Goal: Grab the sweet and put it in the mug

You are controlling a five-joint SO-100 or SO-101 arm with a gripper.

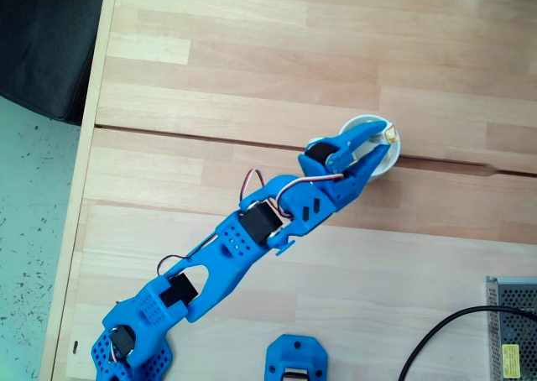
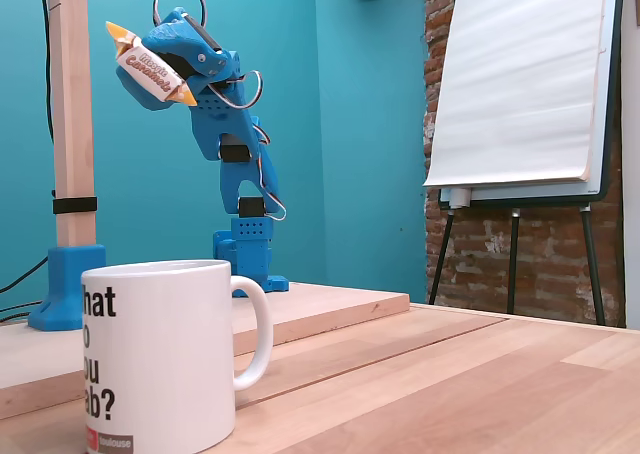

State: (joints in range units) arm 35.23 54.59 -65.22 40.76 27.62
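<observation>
Gripping the sweet (image 2: 152, 72) crosswise, the blue 3D-printed gripper (image 2: 160, 66) sits high in the air in the low fixed view, jaws pinched down on the candy's pale oblong middle with its golden-yellow twisted ends poking out both sides. There's brown lettering on the wrapper, which looks glossy and crinkly at the twists.

Down in front of that same view is the mug (image 2: 160, 359), a chunky white ceramic cylinder with a smooth glaze, a looped handle on its right and bold black lettering running around its left side. It stands on the wooden table (image 2: 470, 374), which is pale butcher-block style planks with visible grain and a raised board section behind the mug.

From the top-down fixed view, the gripper (image 1: 379, 144) hangs right over the mug (image 1: 394, 156), which shows as a white round rim partly hidden under the blue plastic. A little bit of the sweet (image 1: 389, 134) peeks out at the fingertips, yellowish, over the mug's opening. So the candy's held above the mug, not inside it.

The arm (image 1: 243, 238) is boxy blue plastic with black servos and red and white wires looping at the joints. A flip chart (image 2: 520, 84) on thin legs stands against a brick wall (image 2: 440, 34), next to a teal wall (image 2: 370, 124). A perforated metal box (image 1: 513, 326) with a black cable (image 1: 453, 331) sits at the table's lower right corner.
</observation>
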